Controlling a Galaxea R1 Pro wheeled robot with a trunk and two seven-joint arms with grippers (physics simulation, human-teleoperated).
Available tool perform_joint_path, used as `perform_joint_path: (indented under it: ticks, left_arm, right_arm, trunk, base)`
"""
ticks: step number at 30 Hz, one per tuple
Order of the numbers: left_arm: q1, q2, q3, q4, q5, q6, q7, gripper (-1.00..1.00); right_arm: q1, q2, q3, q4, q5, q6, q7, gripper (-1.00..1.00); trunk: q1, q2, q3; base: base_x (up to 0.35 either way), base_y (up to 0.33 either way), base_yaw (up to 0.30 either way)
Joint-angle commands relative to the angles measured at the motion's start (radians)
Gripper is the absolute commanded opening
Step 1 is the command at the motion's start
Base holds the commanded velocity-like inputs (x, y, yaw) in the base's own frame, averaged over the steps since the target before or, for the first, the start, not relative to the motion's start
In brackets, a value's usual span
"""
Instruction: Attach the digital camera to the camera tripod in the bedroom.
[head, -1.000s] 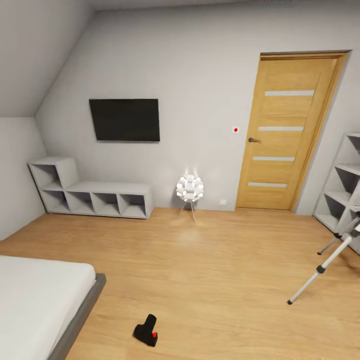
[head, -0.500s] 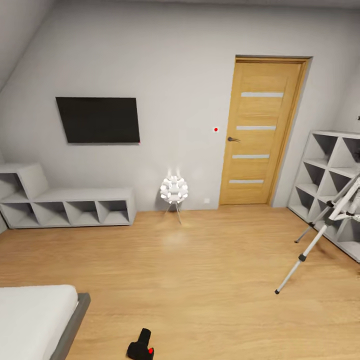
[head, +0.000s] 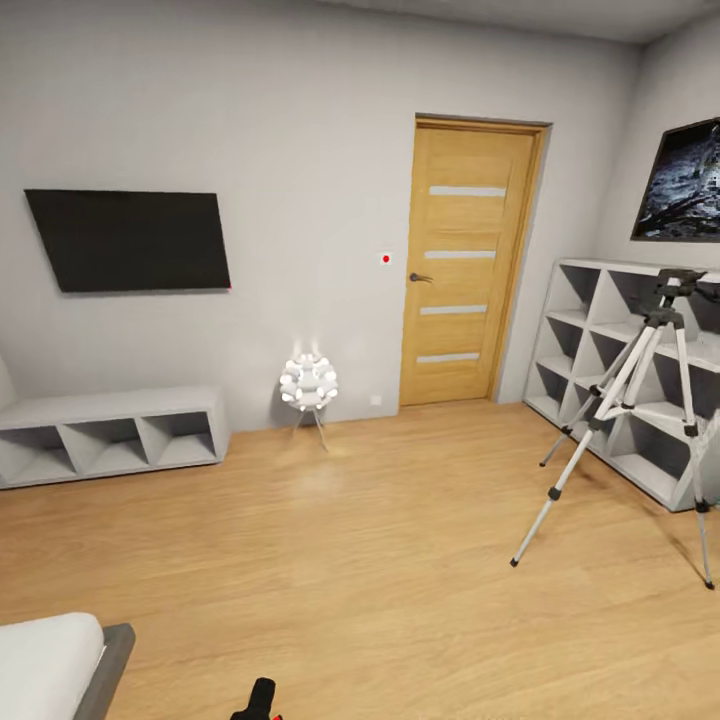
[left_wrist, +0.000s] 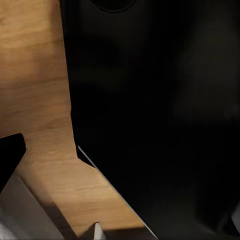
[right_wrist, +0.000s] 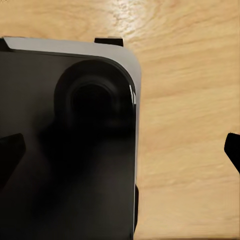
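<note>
Head cam panned right: camera tripod (head: 640, 400) now fully in frame, digital camera (head: 258, 700) sliding off bottom edge.

The light wood plank floor (head: 380, 560) looks smooth with a soft sheen. The silver-grey metal camera tripod (head: 640, 400) has matt black joints. The oak-veneer door (head: 462, 265) carries frosted strips.

I see the camera tripod (head: 640, 400) standing upright on the wood floor (head: 380, 540), silver legs spread, black head on top, just before the white cube shelves (head: 600, 350). The digital camera (head: 258, 700) lies on the floor, cut by my view's lower edge.
</note>
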Motion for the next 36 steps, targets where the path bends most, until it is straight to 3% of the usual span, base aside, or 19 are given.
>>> perform_joint_path:
  ticks: [1, 7, 10, 18, 19, 24, 27, 29, 30, 36]
  left_arm:
    - [0.001, 0.001, 0.000, -0.003, 0.001, 0.005, 0.000, 1.00]
    - [0.001, 0.004, 0.000, -0.004, 0.001, 0.005, 0.001, 1.00]
    - [0.001, 0.030, 0.001, -0.084, 0.001, 0.010, 0.002, 1.00]
    - [0.001, 0.082, 0.004, -0.313, 0.004, 0.037, 0.005, 1.00]
    - [0.001, 0.090, 0.004, -0.375, 0.004, 0.067, 0.005, 1.00]
    - [0.001, 0.116, 0.007, -0.560, 0.005, 0.206, 0.004, 1.00]
    - [0.001, 0.136, 0.012, -0.726, 0.005, 0.337, 0.003, 1.00]
    - [0.000, 0.143, 0.019, -0.808, 0.006, 0.397, 0.003, 1.00]
    - [0.000, 0.147, 0.027, -0.885, 0.006, 0.450, 0.003, 1.00]
    - [-0.018, 0.154, 0.070, -1.113, 0.006, 0.624, -0.002, 1.00]
  right_arm:
    - [-0.001, 0.000, 0.000, 0.001, 0.001, -0.006, 0.001, 1.00]
    - [-0.001, 0.000, 0.001, 0.001, 0.002, -0.023, -0.001, 1.00]
    - [-0.001, 0.000, 0.007, -0.032, 0.007, -0.031, -0.006, 1.00]
    - [-0.001, -0.001, 0.013, -0.323, 0.010, -0.024, -0.023, 1.00]
    - [-0.001, -0.001, 0.013, -0.405, 0.010, -0.021, -0.026, 1.00]
    - [-0.001, -0.001, 0.012, -0.610, 0.009, 0.010, -0.030, 1.00]
    - [-0.001, -0.002, 0.011, -0.764, 0.008, 0.070, -0.031, 1.00]
    - [-0.002, -0.002, 0.010, -0.847, 0.007, 0.102, -0.030, 1.00]
    - [-0.003, -0.002, 0.011, -0.940, 0.006, 0.129, -0.029, 1.00]
    - [-0.004, -0.002, 0.009, -1.243, 0.002, 0.178, -0.025, 1.00]
  trunk:
    - [0.000, 0.000, -0.001]
    - [0.000, 0.000, -0.001]
    - [0.000, 0.000, -0.001]
    - [0.000, 0.000, -0.001]
    - [0.000, 0.000, -0.001]
    - [0.000, 0.000, -0.001]
    - [0.000, 0.000, -0.001]
    - [0.000, 0.000, -0.001]
    - [0.000, 0.000, -0.001]
    - [0.000, 0.000, -0.001]
  base:
    - [0.005, 0.009, -0.263]
    - [0.003, 0.005, -0.161]
    - [0.001, 0.001, -0.034]
    - [0.000, 0.000, -0.006]
    - [0.000, 0.000, -0.002]
    - [0.000, 0.000, 0.000]
    - [0.000, 0.000, 0.000]
    - [0.000, 0.000, 0.000]
    - [0.000, 0.000, 0.000]
    - [0.000, 0.000, 0.000]
